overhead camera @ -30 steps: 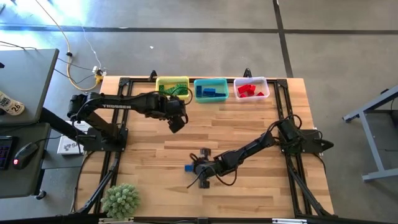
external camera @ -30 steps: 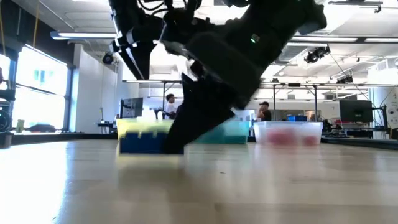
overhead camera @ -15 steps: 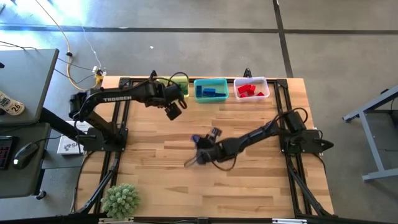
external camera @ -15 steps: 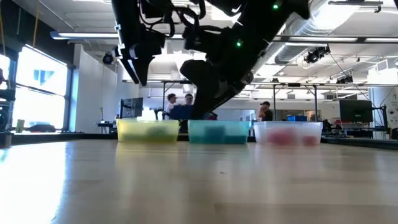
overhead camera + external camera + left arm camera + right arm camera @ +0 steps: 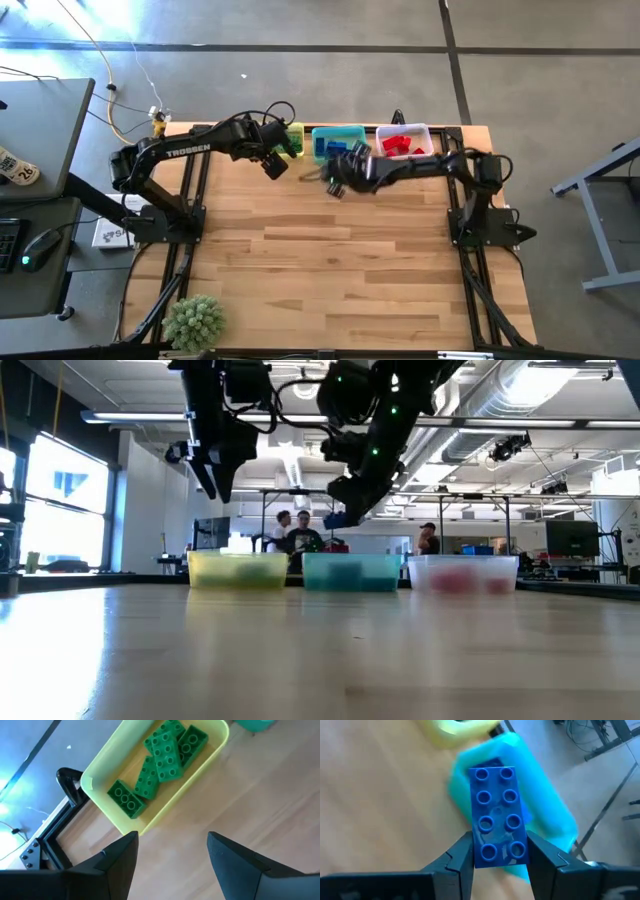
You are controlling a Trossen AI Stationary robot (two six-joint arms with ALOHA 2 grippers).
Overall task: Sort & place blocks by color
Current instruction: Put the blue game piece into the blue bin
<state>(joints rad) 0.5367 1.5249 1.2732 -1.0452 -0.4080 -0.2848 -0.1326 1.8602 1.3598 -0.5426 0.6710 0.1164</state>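
A blue block [image 5: 497,810] with eight studs is between the fingers of my right gripper [image 5: 500,855]. It hangs in the air just in front of the teal bin [image 5: 352,133], which holds blue blocks. In the low view the gripper [image 5: 345,510] is well above the table. My left gripper [image 5: 172,855] stands open and empty over the wood beside the near side of the yellow bin [image 5: 100,770]. Several green blocks [image 5: 160,755] lie on that bin's floor. Red blocks [image 5: 400,145] lie in the clear bin [image 5: 425,135]. My right gripper pinches the blue block by its two long sides [image 5: 479,851], at the end nearest the wrist. The fingers [image 5: 460,860] lie along the block and slant down toward the table's left side. The block is lifted clear, its studs up, reaching out past the fingertips.
The three bins stand in a row along the table's far edge. A green spiky plant [image 5: 193,322] sits at the near left corner. Bare wood [image 5: 330,260] fills the table's middle and near part. People show in the room beyond the bins.
My right gripper has lifted the blue block off the middle of the table and carried it up and toward the far edge, to just in front of the teal bin. My left gripper has swung toward the far edge, closer to the yellow bin, and is still open.
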